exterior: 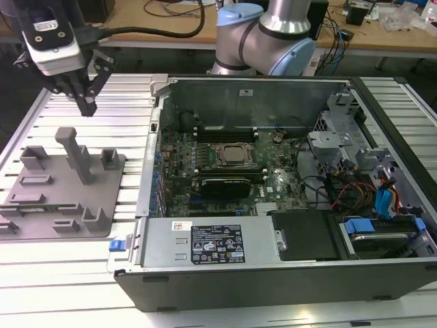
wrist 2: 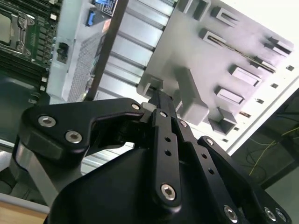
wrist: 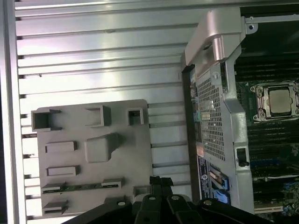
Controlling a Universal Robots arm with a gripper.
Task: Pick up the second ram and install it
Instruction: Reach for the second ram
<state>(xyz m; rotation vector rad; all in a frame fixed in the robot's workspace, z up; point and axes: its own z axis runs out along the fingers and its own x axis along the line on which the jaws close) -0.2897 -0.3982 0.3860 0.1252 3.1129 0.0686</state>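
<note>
Hovering above the grey holder [exterior: 63, 188], the jaws were pressed together, empty; descending like that could knock the second ram [wrist: 81, 187] askew in its slot.

A black gripper [exterior: 87, 107] is seen above a silver table [exterior: 130, 102] ribbed with parallel grooves. A plain grey tray [exterior: 48, 232] is shown at nine o'clock of the black case [exterior: 273, 290] — green board [exterior: 280, 184] inside, blue clip [exterior: 119, 244] outside. A thin stick [wrist: 81, 187] in the tray is coloured green.
</note>
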